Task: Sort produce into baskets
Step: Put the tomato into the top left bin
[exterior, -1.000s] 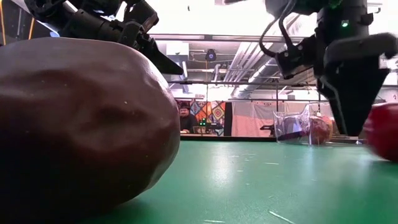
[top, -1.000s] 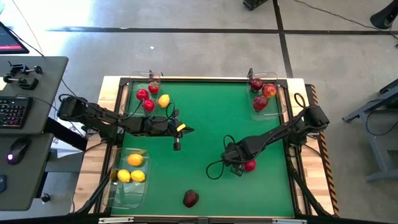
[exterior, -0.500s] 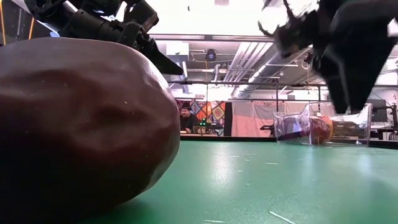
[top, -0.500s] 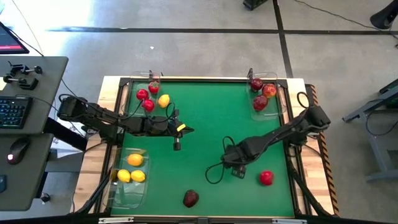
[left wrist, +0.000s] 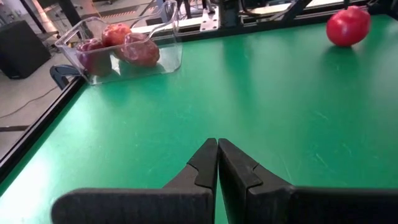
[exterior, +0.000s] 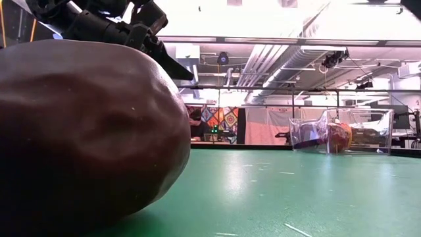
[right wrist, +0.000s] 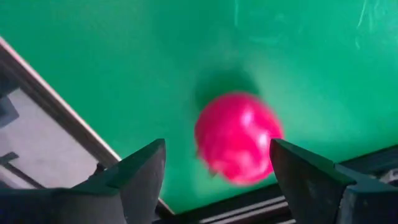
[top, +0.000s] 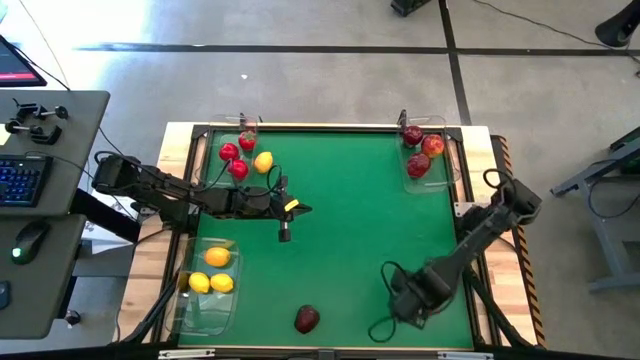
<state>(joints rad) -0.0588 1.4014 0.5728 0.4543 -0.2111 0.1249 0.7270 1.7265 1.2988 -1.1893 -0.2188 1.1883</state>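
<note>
At the near edge of the tabletop (top: 350, 200), about 6 o'clock, a dark red apple (top: 307, 319) lies loose and unsorted. At roughly 5 o'clock there is a change. The small red fruit (right wrist: 236, 146) has rolled away from the right gripper (right wrist: 216, 155) toward the near right corner. The gripper has followed and now hangs over it, fingers spread wide on either side, nothing held. The fruit rests on the green surface close to the border. In my judgement the pick has to be made again, and a further nudge could send the fruit against the rim. At 8 o'clock the near-left tray (top: 190, 305) holds three lemons. The left gripper (top: 285, 216) waits left of centre, fingers pressed together and empty. At 11 o'clock the far-left tray (top: 222, 140) holds three small red fruits. A lemon (top: 263, 161) sits at its inner side, and I cannot tell whether it is inside. At 1 o'clock the far-right tray (top: 440, 125) holds three apples.
</note>
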